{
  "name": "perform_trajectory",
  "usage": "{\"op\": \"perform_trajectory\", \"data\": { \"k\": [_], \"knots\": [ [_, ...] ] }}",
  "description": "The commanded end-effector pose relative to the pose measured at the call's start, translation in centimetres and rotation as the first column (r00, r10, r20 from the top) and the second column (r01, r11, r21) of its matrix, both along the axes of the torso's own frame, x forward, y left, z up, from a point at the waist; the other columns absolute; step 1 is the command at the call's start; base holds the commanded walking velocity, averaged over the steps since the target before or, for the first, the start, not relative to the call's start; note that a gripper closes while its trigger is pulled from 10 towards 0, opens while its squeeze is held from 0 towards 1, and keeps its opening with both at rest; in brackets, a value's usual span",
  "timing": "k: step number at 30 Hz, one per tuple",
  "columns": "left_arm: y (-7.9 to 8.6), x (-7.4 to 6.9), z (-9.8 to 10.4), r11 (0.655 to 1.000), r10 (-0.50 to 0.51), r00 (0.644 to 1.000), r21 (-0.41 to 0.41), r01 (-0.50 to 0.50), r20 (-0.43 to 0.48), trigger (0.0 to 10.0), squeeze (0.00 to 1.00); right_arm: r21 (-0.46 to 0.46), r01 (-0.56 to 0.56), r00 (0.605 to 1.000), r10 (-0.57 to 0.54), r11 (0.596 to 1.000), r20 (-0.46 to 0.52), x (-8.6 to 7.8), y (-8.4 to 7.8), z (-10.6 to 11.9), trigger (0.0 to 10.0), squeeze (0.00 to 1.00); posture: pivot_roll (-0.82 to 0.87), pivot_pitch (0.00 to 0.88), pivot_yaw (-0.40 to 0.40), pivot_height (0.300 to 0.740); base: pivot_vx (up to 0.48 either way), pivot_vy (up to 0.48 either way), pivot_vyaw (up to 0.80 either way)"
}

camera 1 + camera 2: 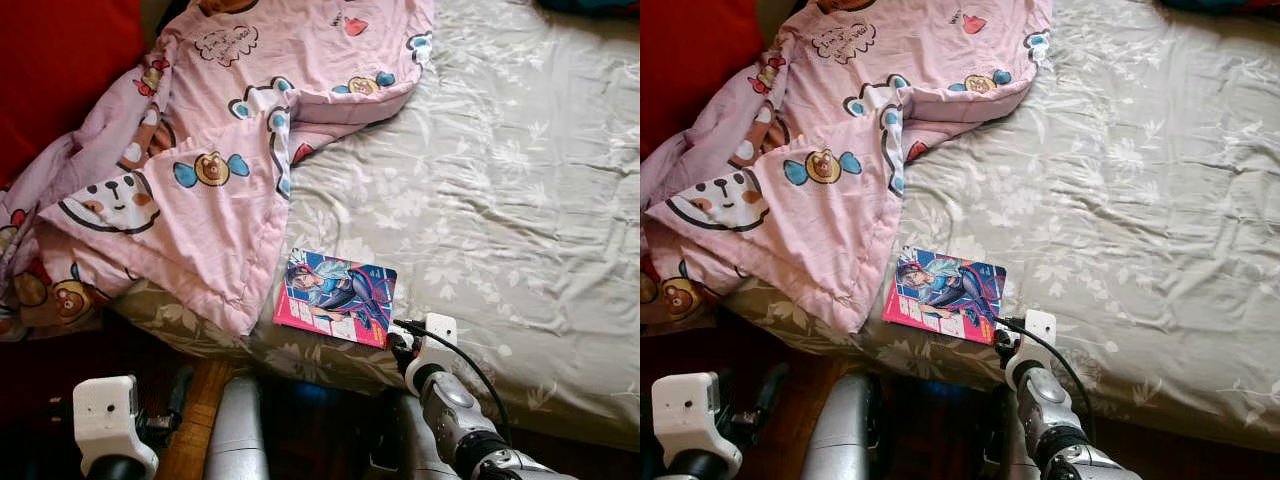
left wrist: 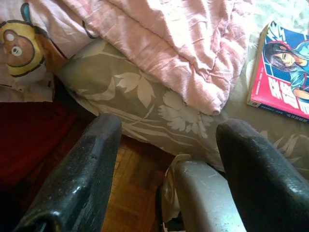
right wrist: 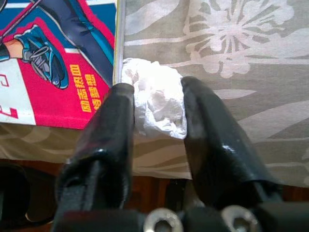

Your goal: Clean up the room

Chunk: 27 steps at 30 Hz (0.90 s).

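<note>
A crumpled white tissue [image 3: 157,108] lies at the bed's front edge, touching the corner of a colourful comic book [image 1: 337,297]. My right gripper [image 3: 157,96] is shut on the tissue, one black finger pressed to each side of it. In the left eye view that gripper [image 1: 400,342] sits just right of the book's near corner. My left gripper [image 2: 169,130] hangs open low beside the bed, above the wooden floor, holding nothing. A pink cartoon blanket [image 1: 200,150] is bunched over the bed's left half.
The grey-green floral sheet [image 1: 500,180] covers the bed to the right. A red cushion [image 1: 60,70] lies at the far left. Dark red fabric and parquet floor [image 2: 135,193] lie below the bed's edge.
</note>
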<state>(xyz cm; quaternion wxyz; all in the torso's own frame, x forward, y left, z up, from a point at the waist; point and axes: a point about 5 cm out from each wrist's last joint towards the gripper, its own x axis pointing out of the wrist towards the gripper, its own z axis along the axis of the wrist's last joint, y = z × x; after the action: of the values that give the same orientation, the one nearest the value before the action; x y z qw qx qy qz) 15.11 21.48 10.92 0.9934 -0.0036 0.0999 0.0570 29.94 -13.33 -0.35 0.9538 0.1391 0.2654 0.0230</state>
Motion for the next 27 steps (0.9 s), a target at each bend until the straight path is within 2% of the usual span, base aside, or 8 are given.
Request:
{"op": "perform_trajectory", "data": {
  "k": [1, 12, 16, 19, 23, 24, 25, 27],
  "knots": [
    [0.3, -0.6, -0.2, 1.0, 0.017, 1.0, 0.003, -0.017, -0.023, 10.0, 0.0, 0.002, 0.001, 0.997, -0.001, 1.0, -0.075, -1.7, -0.1, -1.7, 0.0, 0.0, 0.26, 0.414, -0.047, 0.652, 0.0, 0.0, 0.0],
    [0.5, -0.1, -0.8, 1.0, 0.023, 0.999, 0.012, -0.022, -0.025, 10.0, 0.0, -0.007, 0.009, 0.995, -0.01, 1.0, -0.104, -2.4, -0.4, -2.3, 0.0, 0.0, 0.27, 0.367, -0.044, 0.652, 0.0, 0.0, 0.0],
    [0.9, 0.6, -2.0, 0.999, 0.037, 0.999, 0.014, -0.037, -0.037, 10.0, 0.0, -0.006, 0.044, 0.995, -0.044, 0.999, -0.093, -2.3, -1.0, -2.2, 0.0, 0.0, 0.26, 0.3, -0.057, 0.652, 0.0, 0.0, 0.0],
    [1.1, 1.0, -2.9, 0.999, 0.051, 0.998, 0.01, -0.05, -0.044, 10.0, 0.0, -0.005, 0.072, 0.995, -0.072, 0.997, -0.072, -2.2, -1.8, -2.0, 0.0, 0.0, 0.25, 0.262, -0.064, 0.652, 0.0, 0.0, 0.0],
    [1.3, 2.6, -5.5, 0.997, 0.076, 0.995, -0.011, -0.077, -0.065, 10.0, 0.0, -0.04, 0.08, 0.997, -0.081, 0.996, -0.017, -1.9, -3.9, -1.4, 0.0, 0.0, 0.2, 0.117, -0.095, 0.652, 0.0, 0.0, 0.0],
    [1.3, 2.8, -5.8, 0.997, 0.076, 0.995, -0.011, -0.077, -0.067, 10.0, 0.0, -0.039, 0.088, 0.996, -0.089, 0.995, -0.013, -1.9, -4.1, -1.4, 0.0, 0.0, 0.2, 0.117, -0.095, 0.652, 0.0, 0.0, 0.0],
    [1.5, 3.8, -7.3, 0.996, 0.09, 0.992, -0.02, -0.092, -0.089, 10.0, 0.0, -0.041, 0.15, 0.989, -0.149, 0.988, 0.011, -2.0, -5.8, -1.2, 0.0, 0.0, 0.15, 0.038, -0.1, 0.652, 0.0, 0.0, 0.0],
    [1.5, 4.0, -7.9, 0.995, 0.097, 0.99, -0.029, -0.1, -0.1, 10.0, 0.0, -0.041, 0.177, 0.984, -0.176, 0.983, 0.022, -2.3, -6.5, -1.2, 0.0, 0.0, 0.15, 0.024, -0.1, 0.652, 0.0, 0.0, 0.0]
  ]
}}
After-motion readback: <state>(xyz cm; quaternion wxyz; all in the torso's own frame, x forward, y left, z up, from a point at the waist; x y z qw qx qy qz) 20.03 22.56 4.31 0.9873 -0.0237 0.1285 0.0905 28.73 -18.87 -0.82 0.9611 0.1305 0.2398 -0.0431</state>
